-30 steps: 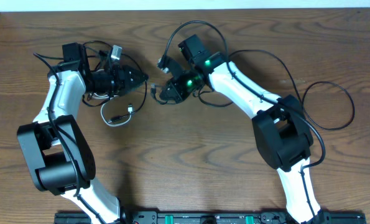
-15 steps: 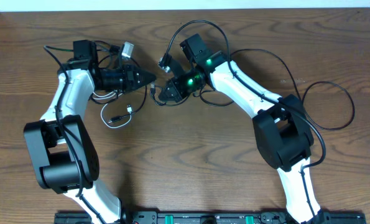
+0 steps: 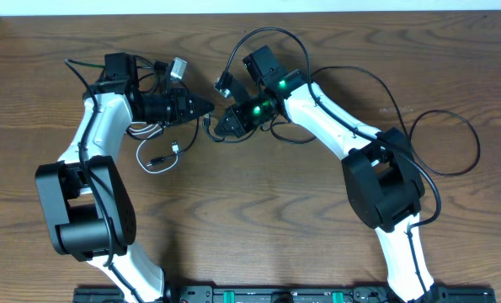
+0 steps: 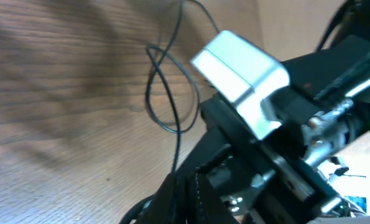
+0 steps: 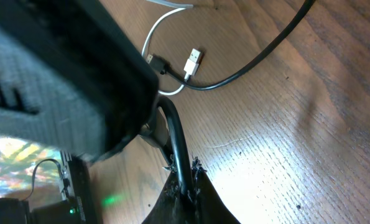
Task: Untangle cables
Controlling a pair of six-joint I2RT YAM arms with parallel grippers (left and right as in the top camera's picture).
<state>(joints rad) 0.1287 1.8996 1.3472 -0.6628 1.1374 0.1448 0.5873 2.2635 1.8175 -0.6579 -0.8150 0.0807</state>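
Note:
A thin black cable (image 3: 209, 126) runs between my two grippers near the table's middle. My left gripper (image 3: 203, 108) points right with its jaws shut on this cable. In the left wrist view, the cable (image 4: 165, 93) loops down into the left gripper (image 4: 188, 186). My right gripper (image 3: 221, 126) points left, close to the left one. In the right wrist view the right gripper (image 5: 185, 186) is shut on a black cable (image 5: 175, 137). A white cable (image 3: 151, 162) with small plug ends lies in a loop below the left gripper, and it also shows in the right wrist view (image 5: 194, 61).
More black cord is bunched around the left wrist (image 3: 141, 77). A thick black arm wire (image 3: 456, 143) loops at the right. The table's back edge (image 3: 250, 12) is close behind both arms. The right arm's white camera block (image 4: 240, 68) shows in the left wrist view.
My left arm has swung to the right, bringing its gripper closer to the right gripper. The right arm has barely moved. The white cable lies where it was.

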